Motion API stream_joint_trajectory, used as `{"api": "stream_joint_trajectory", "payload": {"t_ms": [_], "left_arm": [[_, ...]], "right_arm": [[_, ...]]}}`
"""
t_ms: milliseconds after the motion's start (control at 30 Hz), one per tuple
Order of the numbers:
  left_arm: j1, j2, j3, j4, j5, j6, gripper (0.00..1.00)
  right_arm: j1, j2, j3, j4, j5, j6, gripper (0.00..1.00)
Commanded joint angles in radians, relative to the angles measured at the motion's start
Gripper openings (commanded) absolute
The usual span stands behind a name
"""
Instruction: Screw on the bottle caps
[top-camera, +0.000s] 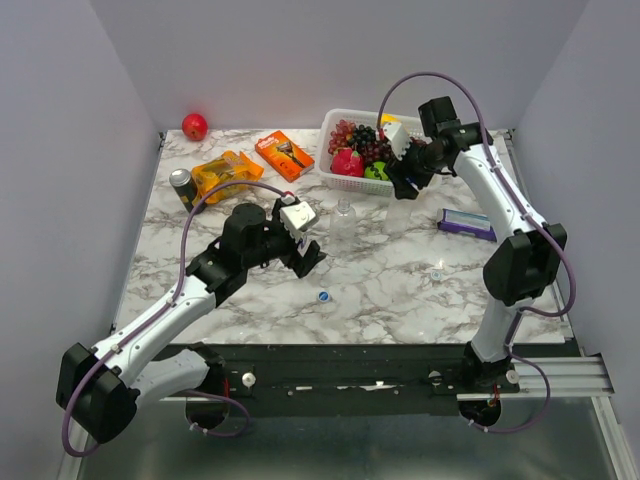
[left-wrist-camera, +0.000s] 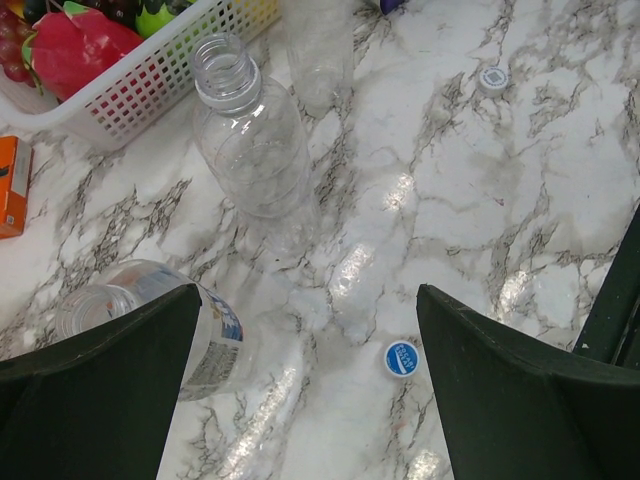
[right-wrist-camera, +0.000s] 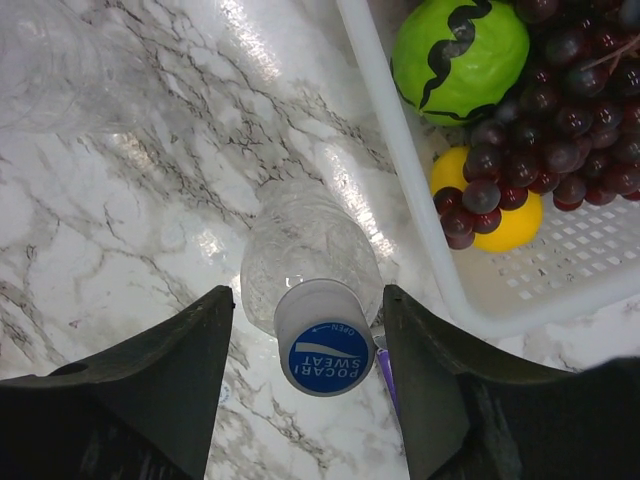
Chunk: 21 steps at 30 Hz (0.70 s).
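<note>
One capped bottle (right-wrist-camera: 310, 250) is found by the basket (right-wrist-camera: 405, 180) near the table's (top-camera: 400, 290) far edge, with the right gripper (right-wrist-camera: 308, 300) parted around it. Left uncapped mid-table, under the wide-open left gripper (left-wrist-camera: 308, 290), are two upright bottles, with a blue cap (left-wrist-camera: 401, 357) and a whitish cap (left-wrist-camera: 492, 78) loose nearby.

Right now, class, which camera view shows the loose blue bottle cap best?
Left wrist: the loose blue bottle cap sits close, pale rim visible. Top external shows a tiny speck; right wrist misses it.
</note>
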Motion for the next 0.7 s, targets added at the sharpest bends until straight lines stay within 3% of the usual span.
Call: {"api": "stream_joint_trajectory", "payload": {"t_ms": [0,100,133,200,233,300,367,433,500,667], "left_arm": [[0.005,0.001,0.025,0.015,0.031,0.017,0.99],[0.005,0.001,0.028,0.015,0.031,0.018,0.99],[0.005,0.001,0.028,0.015,0.03,0.02,0.99],[0.005,-0.002,0.037,0.01,0.007,0.014,0.99],[0.005,-0.005,0.043,0.007,-0.012,0.003,0.99],[0.01,-0.015,0.08,-0.004,-0.076,-0.003,0.99],[0.024,-0.018,0.123,-0.025,-0.111,-0.002,0.99],[0.036,-0.019,0.14,-0.044,-0.141,0.009,0.99],[0.057,-0.022,0.157,-0.056,-0.141,0.032,0.99],[0.085,-0.036,0.169,-0.087,-0.133,0.044,0.99]], "right_arm": [[-0.004,0.009,0.053,0.025,-0.031,0.019,0.7],[-0.005,0.014,0.067,0.029,-0.035,0.029,0.73],[-0.005,0.012,0.075,0.036,-0.035,0.03,0.86],[-0.004,0.005,0.088,0.043,-0.056,0.032,0.98],[-0.005,-0.001,0.099,0.049,-0.082,0.032,0.99],[-0.004,-0.061,0.104,0.052,-0.284,-0.002,0.99],[0.012,-0.141,-0.046,0.179,-0.457,-0.004,1.0],[0.045,-0.237,-0.164,0.343,-0.484,0.036,0.99],[0.114,-0.255,-0.236,0.365,-0.452,0.003,0.99],[0.16,-0.17,-0.217,0.379,-0.435,0.05,0.99]]}}
